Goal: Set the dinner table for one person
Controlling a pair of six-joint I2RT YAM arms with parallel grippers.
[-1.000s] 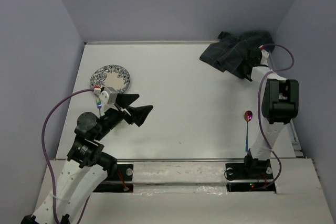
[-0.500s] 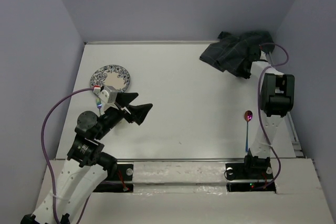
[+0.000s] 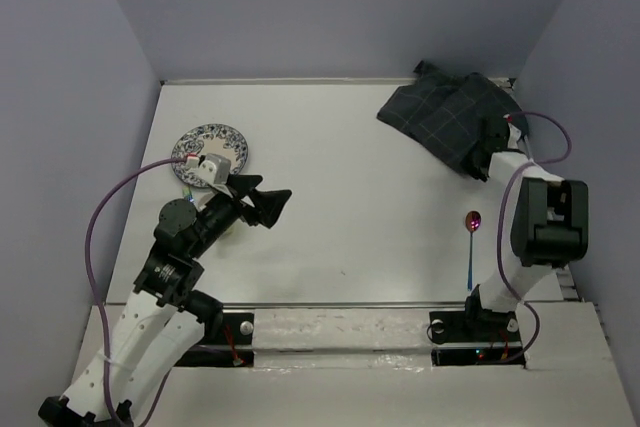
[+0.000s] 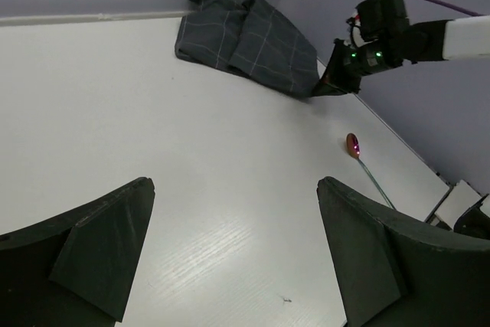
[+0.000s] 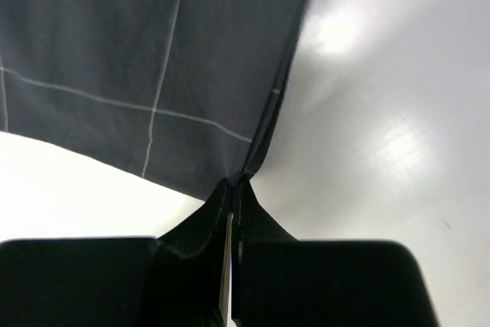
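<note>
Right end effector (image 5: 233,187) pinches an edge of the cloth (image 3: 440,117) at 2 o'clock on the worktop (image 3: 350,177). Left end effector (image 4: 233,189), wide and empty, hovers at 9 o'clock.

We counted one wide white rectangular tabletop (image 3: 360,187). On it we found one round blue-and-white patterned ceramic plate (image 3: 209,150), one slim metal spoon (image 3: 471,252) with an iridescent bowl and blue handle, and one crumpled dark grey checked cloth (image 3: 440,117). We also counted two white-and-black robot arms: the left arm (image 3: 170,267) and the right arm (image 3: 545,222).
</note>
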